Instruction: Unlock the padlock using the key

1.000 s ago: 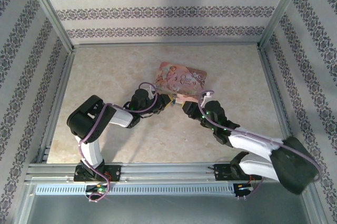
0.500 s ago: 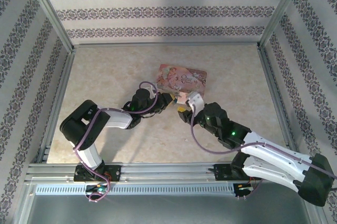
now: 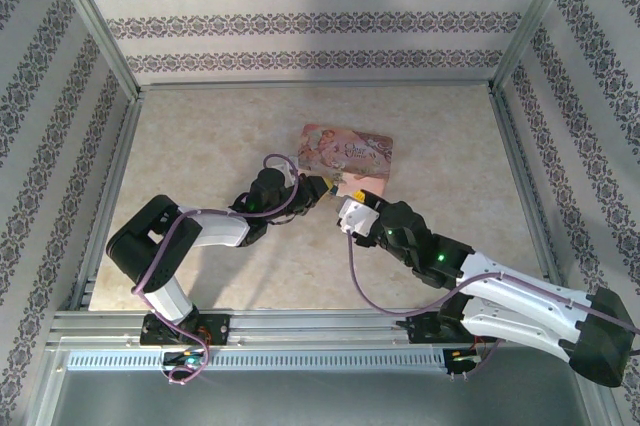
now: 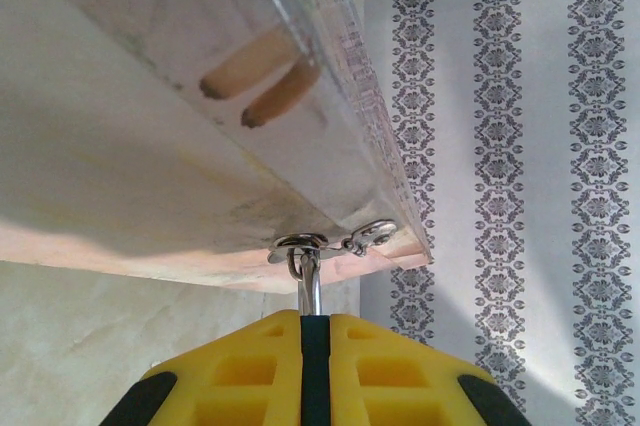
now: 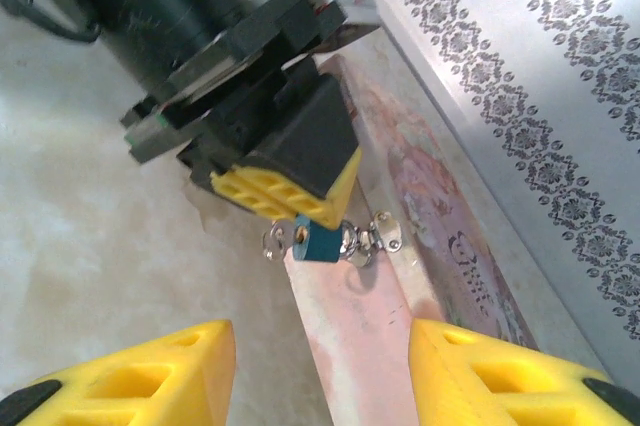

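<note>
Drawn back and leftward since a second ago, the right gripper (image 5: 318, 338) hangs with jaws wide apart and empty. Just beyond, the left gripper (image 5: 288, 204) has its jaws pinched on the teal padlock (image 5: 318, 239), at the pink box's (image 5: 440, 208) near edge.

In the top view the desk (image 3: 200, 136) is bare at the upper left and along the right side, so there is wide room to pass. At the centre lies the pink box (image 3: 350, 151). The left gripper (image 3: 322, 186) stands at its lower left edge, closed on the padlock (image 5: 318, 242). In the right wrist view the right gripper (image 5: 318, 346) is spread wide below the padlock, with free room between them. The box and the patterned wall (image 5: 520, 96) close the right side.
</note>
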